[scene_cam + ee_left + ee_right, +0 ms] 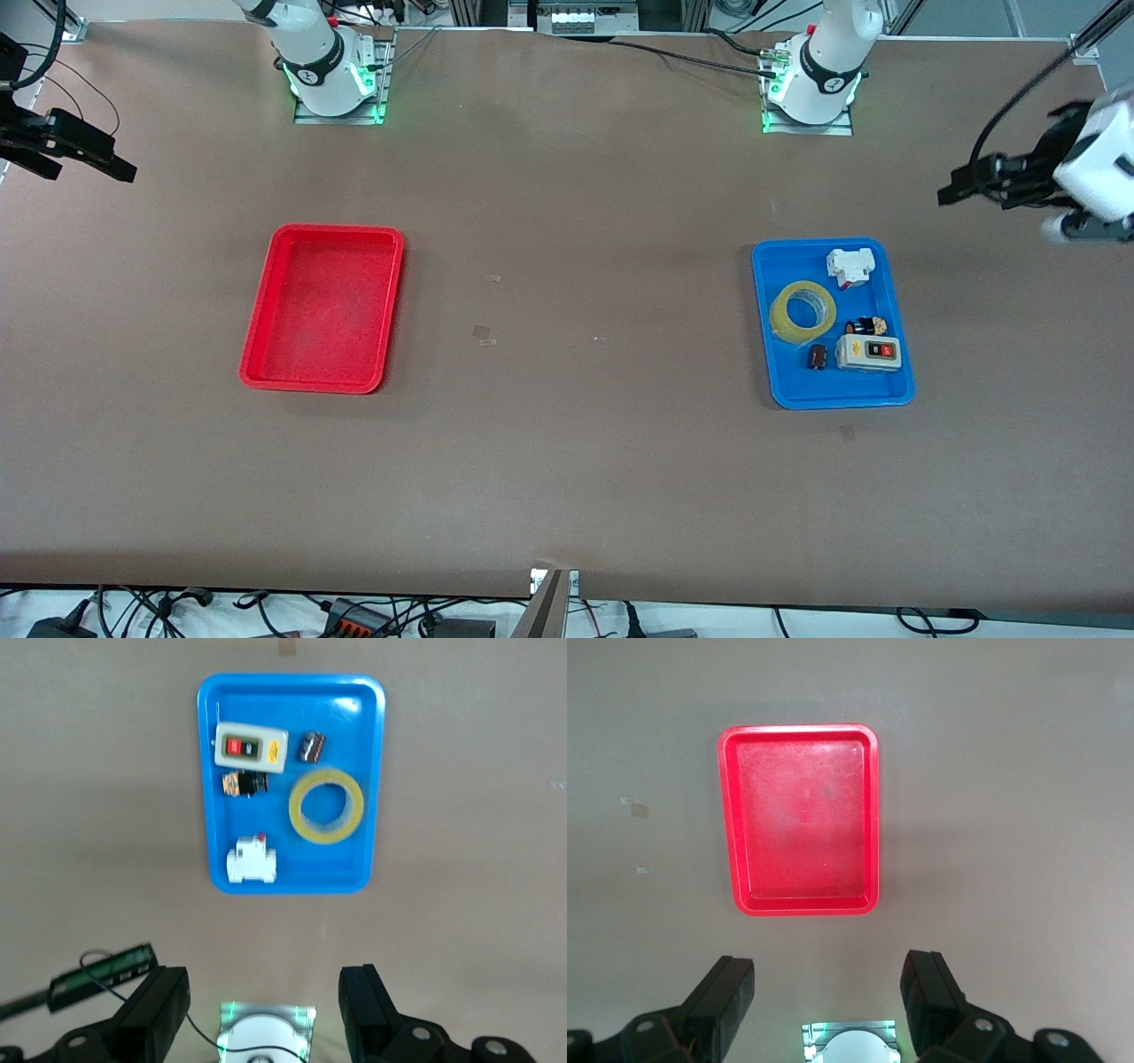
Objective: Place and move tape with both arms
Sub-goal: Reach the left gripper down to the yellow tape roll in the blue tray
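Note:
The yellow tape [788, 323] lies flat in the blue tray [842, 390] toward the left arm's end of the table; it also shows in the left wrist view [299, 808] inside the tray [292, 873]. My left gripper [950, 192] hangs high over the table edge at that end, away from the tray, open and empty [266, 979]. My right gripper [122, 170] hangs high over the right arm's end of the table, open and empty [830, 970]. Neither touches the tape.
An empty red tray [323, 306] sits toward the right arm's end [802, 815]. With the tape in the blue tray are a white breaker [850, 266], a grey switch box [868, 352], a small dark cylinder [818, 357] and a small dark part [866, 325].

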`<action>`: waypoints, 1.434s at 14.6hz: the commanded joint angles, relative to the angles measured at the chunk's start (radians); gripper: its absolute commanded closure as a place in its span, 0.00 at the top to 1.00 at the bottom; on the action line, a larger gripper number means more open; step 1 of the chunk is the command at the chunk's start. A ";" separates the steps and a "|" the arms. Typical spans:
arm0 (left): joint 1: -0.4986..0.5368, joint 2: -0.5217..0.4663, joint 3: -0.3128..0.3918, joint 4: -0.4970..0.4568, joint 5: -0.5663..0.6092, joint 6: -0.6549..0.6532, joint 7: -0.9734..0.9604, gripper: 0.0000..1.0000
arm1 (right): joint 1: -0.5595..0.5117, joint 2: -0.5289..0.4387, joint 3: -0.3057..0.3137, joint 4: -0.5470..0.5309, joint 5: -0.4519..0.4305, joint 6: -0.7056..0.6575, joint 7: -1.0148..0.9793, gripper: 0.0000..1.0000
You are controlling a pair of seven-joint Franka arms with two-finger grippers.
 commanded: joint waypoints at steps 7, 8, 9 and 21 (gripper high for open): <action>-0.011 0.013 -0.014 -0.493 -0.018 0.666 0.004 1.00 | -0.005 -0.003 0.006 -0.007 -0.007 0.014 -0.012 0.99; -0.013 0.020 -0.014 -0.526 -0.016 0.724 0.007 1.00 | -0.003 -0.001 0.006 -0.008 -0.007 0.017 -0.012 0.99; -0.013 0.029 -0.013 -0.562 -0.016 0.787 0.009 1.00 | -0.005 0.000 0.006 -0.007 -0.005 0.017 -0.012 0.99; -0.028 0.228 -0.020 -0.590 -0.007 0.985 0.015 1.00 | -0.003 0.005 0.006 -0.010 -0.002 0.013 -0.012 0.98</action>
